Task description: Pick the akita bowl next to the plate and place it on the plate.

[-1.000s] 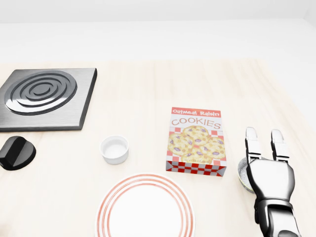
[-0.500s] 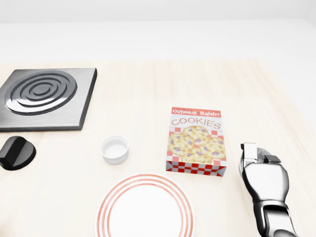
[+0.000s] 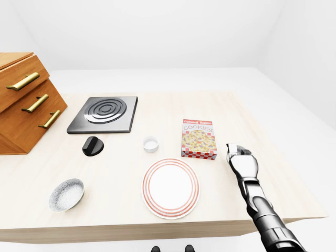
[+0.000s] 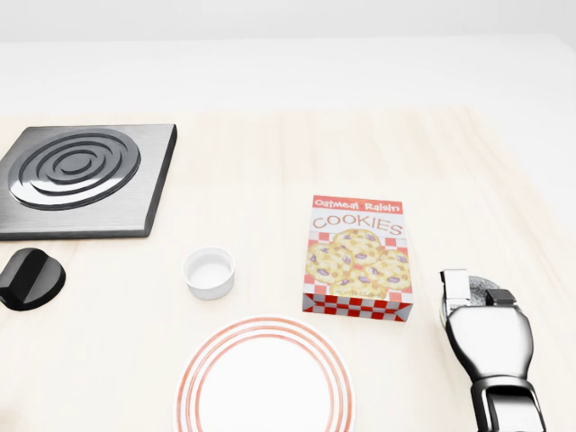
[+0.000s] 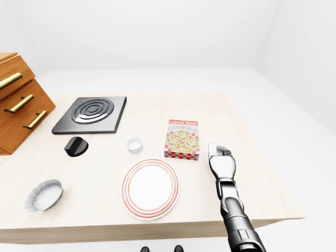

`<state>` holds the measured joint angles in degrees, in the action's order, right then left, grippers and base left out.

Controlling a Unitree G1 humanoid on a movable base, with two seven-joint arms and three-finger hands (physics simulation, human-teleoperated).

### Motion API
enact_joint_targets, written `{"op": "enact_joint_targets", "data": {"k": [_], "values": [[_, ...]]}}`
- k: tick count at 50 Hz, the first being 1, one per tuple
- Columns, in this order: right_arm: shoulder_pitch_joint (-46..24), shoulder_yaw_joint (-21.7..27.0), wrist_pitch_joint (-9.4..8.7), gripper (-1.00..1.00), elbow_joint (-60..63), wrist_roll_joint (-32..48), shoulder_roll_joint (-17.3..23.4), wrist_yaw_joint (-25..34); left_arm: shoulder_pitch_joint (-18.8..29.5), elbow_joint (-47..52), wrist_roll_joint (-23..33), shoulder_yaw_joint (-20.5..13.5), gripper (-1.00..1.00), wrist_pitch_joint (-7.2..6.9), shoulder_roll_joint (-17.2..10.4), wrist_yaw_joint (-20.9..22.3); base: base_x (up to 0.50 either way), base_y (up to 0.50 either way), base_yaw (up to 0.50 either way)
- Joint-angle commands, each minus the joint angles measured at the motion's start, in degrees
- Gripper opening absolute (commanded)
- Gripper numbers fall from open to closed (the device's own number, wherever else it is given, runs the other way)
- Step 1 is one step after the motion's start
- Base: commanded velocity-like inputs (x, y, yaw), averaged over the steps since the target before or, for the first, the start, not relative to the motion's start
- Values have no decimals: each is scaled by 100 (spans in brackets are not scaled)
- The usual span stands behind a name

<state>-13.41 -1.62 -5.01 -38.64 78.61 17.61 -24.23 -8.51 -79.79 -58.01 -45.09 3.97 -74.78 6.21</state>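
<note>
In the left-eye view you see the whole table (image 3: pixel 273 157): brown drawers (image 3: pixel 26 100), a stove (image 3: pixel 105 113), a black knob (image 3: pixel 93 145) and a second bowl (image 3: pixel 66 194) far left of the plate (image 3: pixel 171 188). The head view is closer. The right hand (image 4: pixel 486 333) has its fingers curled down, pinching the bowl (image 4: pixel 480 288), which sits just right of the cookie box (image 4: pixel 358 256). A white cup (image 4: pixel 209 272) sits above the plate. In the right-eye view the hand hides the bowl.

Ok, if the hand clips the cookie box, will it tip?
Probably not: the box lies flat, face up, so it would likely slide rather than tip. It looks like light cardboard, so even a slight nudge may shift it.
</note>
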Motion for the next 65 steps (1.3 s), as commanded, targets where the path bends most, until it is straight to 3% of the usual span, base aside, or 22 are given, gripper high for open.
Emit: {"op": "enact_joint_targets", "data": {"k": [1,24,30,42,50,58,65], "values": [[773,404,1,-100,1232,-136,135,498,-7,2,4,-7,100,0,9,-25,0,0,0],[1171,1127,1,-100,2717,359,196,1501,-12,1,18,-23,100,-38,-16,-66,0,0,0],[1128,1122,1,-100,3250,611,123,1861,-25,0,12,-36,100,-37,-21,-65,0,0,0],[493,1026,503,-100,4612,1125,-27,3029,-24,0,8,-35,100,-32,-18,-60,0,0,0],[-3,1066,785,-100,4995,1191,9,3491,-3,3,17,-25,100,-31,-20,-70,0,0,0],[-387,1018,1001,-100,5224,1240,30,3768,-19,2,9,-35,100,-42,-31,-62,0,0,0],[-687,919,1001,-100,5525,1242,-40,4099,-33,1,-1,-43,100,-41,-32,-46,0,0,0]]}}
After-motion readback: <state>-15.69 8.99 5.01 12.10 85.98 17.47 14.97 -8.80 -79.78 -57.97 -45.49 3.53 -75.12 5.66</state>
